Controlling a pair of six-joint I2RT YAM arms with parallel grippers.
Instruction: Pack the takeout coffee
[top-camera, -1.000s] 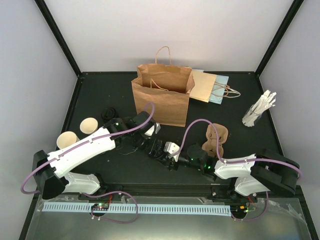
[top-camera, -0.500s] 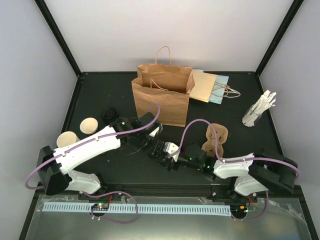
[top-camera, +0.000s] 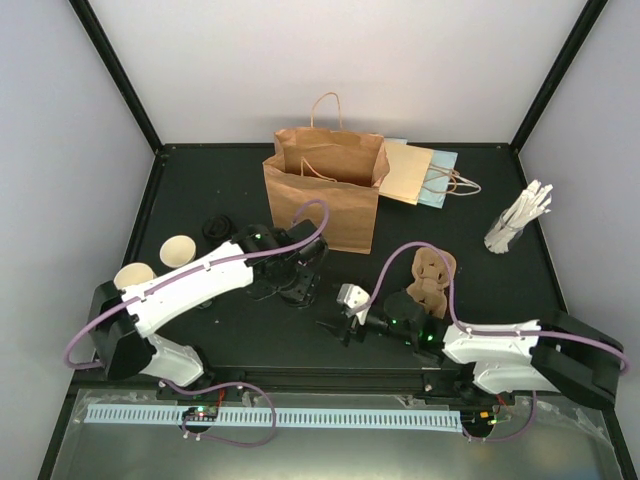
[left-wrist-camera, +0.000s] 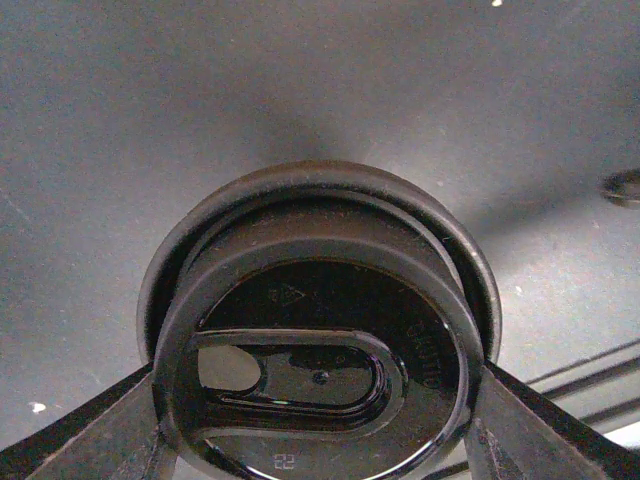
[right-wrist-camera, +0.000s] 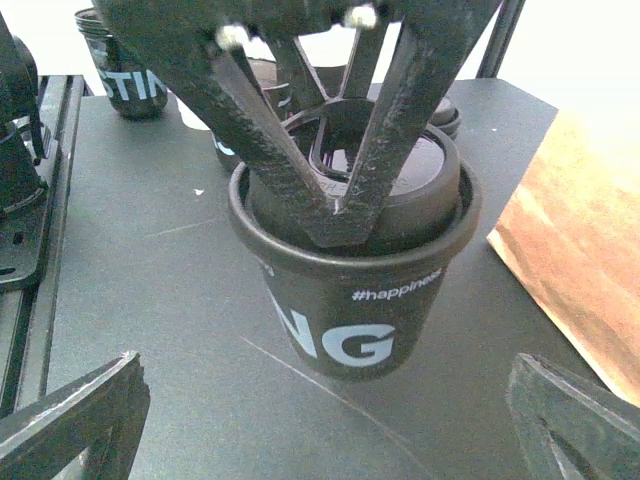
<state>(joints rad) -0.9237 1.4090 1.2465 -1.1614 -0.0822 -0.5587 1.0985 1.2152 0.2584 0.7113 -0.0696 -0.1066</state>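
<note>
A black-sleeved paper cup (right-wrist-camera: 360, 320) with white lettering stands mid-table, under my left gripper (top-camera: 297, 284). A black lid (left-wrist-camera: 320, 370) sits on its top. My left gripper (left-wrist-camera: 320, 420) is shut on the lid's raised part, one finger (left-wrist-camera: 90, 440) on each side. My right gripper (top-camera: 336, 327) is open and empty, a short way off to the cup's near right; its fingers (right-wrist-camera: 80, 420) frame the cup without touching it. Two more cups, cream inside, stand open at the left (top-camera: 178, 250) (top-camera: 133, 278).
A brown paper bag (top-camera: 325, 195) stands open just behind the cup and shows in the right wrist view (right-wrist-camera: 580, 260). A brown pulp carrier (top-camera: 431, 278) lies to the right. Loose black lids (top-camera: 215, 228) lie at the left. A flat bag (top-camera: 420, 172) and a holder of white sticks (top-camera: 520, 220) lie at the back right.
My right gripper has drawn back to the near right, away from the cup. My left arm has shifted a little to the right over the cup.
</note>
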